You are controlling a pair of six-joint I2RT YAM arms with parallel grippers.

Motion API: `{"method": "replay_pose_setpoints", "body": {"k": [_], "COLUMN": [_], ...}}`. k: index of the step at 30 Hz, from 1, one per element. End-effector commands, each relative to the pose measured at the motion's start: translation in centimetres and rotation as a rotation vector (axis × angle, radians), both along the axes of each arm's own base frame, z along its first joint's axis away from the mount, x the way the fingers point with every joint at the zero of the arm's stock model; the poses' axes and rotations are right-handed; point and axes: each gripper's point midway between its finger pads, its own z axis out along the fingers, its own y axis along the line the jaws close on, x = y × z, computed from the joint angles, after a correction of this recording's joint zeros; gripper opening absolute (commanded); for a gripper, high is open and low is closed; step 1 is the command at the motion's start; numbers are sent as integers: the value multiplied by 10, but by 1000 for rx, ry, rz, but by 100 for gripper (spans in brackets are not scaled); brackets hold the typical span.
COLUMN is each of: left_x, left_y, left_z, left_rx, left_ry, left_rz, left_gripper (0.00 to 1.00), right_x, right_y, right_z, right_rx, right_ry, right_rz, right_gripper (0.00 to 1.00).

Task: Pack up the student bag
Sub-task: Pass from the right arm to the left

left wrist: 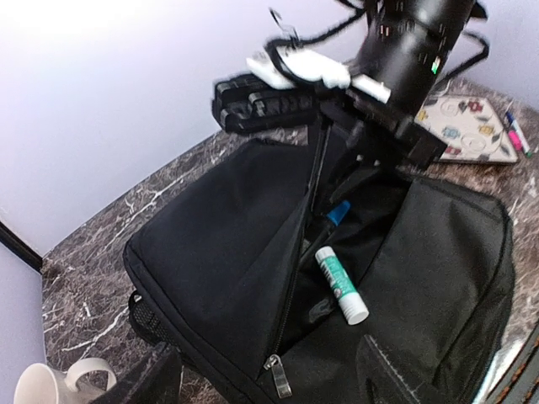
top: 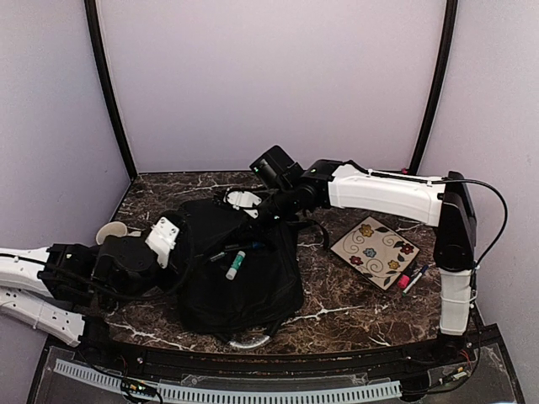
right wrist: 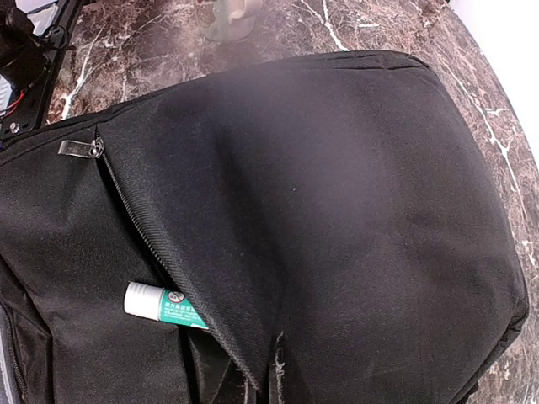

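The right gripper (top: pixel 259 215), upper centre of the overhead view, is closed, pinching up the flap of the student bag (top: pixel 253 295), which lies centre frame. Below it a glue stick (top: pixel 235 265) lies diagonally in the opening, white end outward. The left gripper (top: pixel 177 248), at the bag's left edge, faces the stick; whether it is open cannot be told.

Matt black woven cloth covers the student bag (right wrist: pixel 337 210); its zipper pull (right wrist: pixel 80 149) is metal. The tabletop (top: pixel 354 311) looks like glossy veined stone.
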Motion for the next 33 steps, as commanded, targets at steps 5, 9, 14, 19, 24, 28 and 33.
{"method": "replay_pose_setpoints", "body": {"k": [5, 9, 14, 19, 24, 28, 33], "left_x": [35, 54, 72, 94, 115, 126, 134], "left_y": [-28, -32, -44, -45, -33, -30, -38], "left_z": [-42, -51, -65, -72, -61, -56, -51], "left_rx": [78, 104, 133, 149, 98, 59, 36], "left_ry": [79, 76, 95, 75, 37, 50, 73], "left_rz": [-81, -87, -113, -80, -33, -40, -55], "left_gripper": [74, 74, 74, 68, 41, 24, 13], "right_x": [-4, -5, -8, -10, -9, -15, -69], "right_y": [19, 18, 17, 16, 7, -17, -59], "right_z": [57, 56, 60, 63, 64, 81, 92], "right_rx": [174, 174, 182, 191, 205, 242, 228], "right_ry": [-11, -6, -2, 5, 41, 81, 44], "right_rz": [39, 43, 50, 55, 55, 91, 283], "right_gripper": [0, 0, 0, 0, 0, 28, 45]}}
